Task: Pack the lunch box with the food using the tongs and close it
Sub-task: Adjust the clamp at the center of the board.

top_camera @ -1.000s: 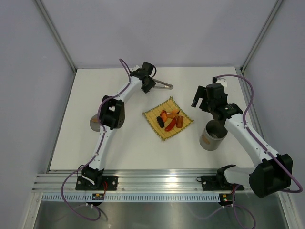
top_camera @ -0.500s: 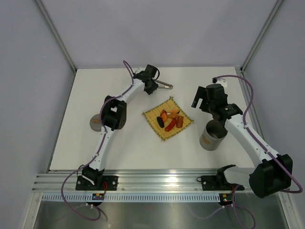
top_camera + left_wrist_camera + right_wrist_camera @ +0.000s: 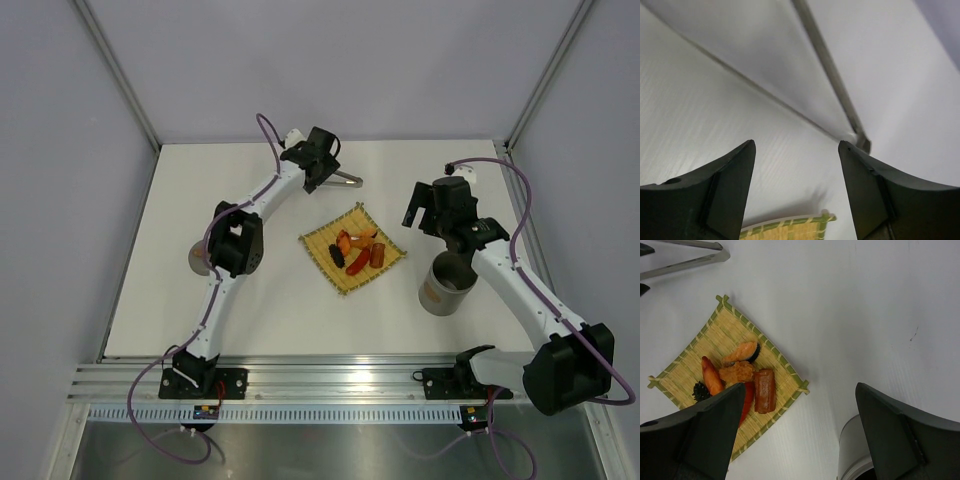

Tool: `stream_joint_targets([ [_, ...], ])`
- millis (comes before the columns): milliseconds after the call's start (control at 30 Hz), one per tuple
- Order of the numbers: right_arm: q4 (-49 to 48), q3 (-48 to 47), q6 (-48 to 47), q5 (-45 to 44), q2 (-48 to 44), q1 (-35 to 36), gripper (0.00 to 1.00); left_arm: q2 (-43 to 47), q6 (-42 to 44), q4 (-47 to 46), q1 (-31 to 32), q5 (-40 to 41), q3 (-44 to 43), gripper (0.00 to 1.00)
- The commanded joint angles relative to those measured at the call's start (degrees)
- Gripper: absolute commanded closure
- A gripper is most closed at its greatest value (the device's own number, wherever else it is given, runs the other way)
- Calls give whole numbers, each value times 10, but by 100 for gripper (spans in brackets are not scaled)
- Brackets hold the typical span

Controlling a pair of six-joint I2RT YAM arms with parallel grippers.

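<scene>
The tongs (image 3: pixel 347 180) lie flat at the back of the table, and their silver arms (image 3: pixel 685 262) cross the top left of the right wrist view. My left gripper (image 3: pixel 316 178) hovers just left of them, open (image 3: pixel 795 145), with nothing between its fingers. The food (image 3: pixel 356 248) sits on the yellow mat (image 3: pixel 350 276): orange, red, brown and dark pieces (image 3: pixel 764 390). The grey lunch box (image 3: pixel 446 284) stands upright to the right of the mat, and its rim (image 3: pixel 852 450) shows by my right finger. My right gripper (image 3: pixel 416 208) hangs open (image 3: pixel 800 387) above the gap between mat and lunch box.
A shallow round grey lid (image 3: pixel 196 258) lies at the left, partly hidden behind my left arm's elbow. The mat's corner (image 3: pixel 790 227) shows low in the left wrist view. Enclosure walls and posts rise close behind the table's back edge.
The tongs have stayed in the same place on the table; my left wrist shifted slightly right. The right arm has not moved.
</scene>
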State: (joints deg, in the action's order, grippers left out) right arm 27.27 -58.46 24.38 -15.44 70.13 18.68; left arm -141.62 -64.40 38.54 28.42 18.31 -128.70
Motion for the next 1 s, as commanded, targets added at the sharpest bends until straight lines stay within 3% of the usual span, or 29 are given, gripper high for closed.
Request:
stream_joint_targets([
  [0,-13,-4,-13,-5,4,-3,1,-22,-5,14,-8,52,-84,30],
  [267,-22,0,-21,-6,20,-2,0,-63,-31,26,-26,54,-114,36],
  [967,-38,-9,-25,14,50,-3,1,-83,-44,33,-28,35,-80,52],
])
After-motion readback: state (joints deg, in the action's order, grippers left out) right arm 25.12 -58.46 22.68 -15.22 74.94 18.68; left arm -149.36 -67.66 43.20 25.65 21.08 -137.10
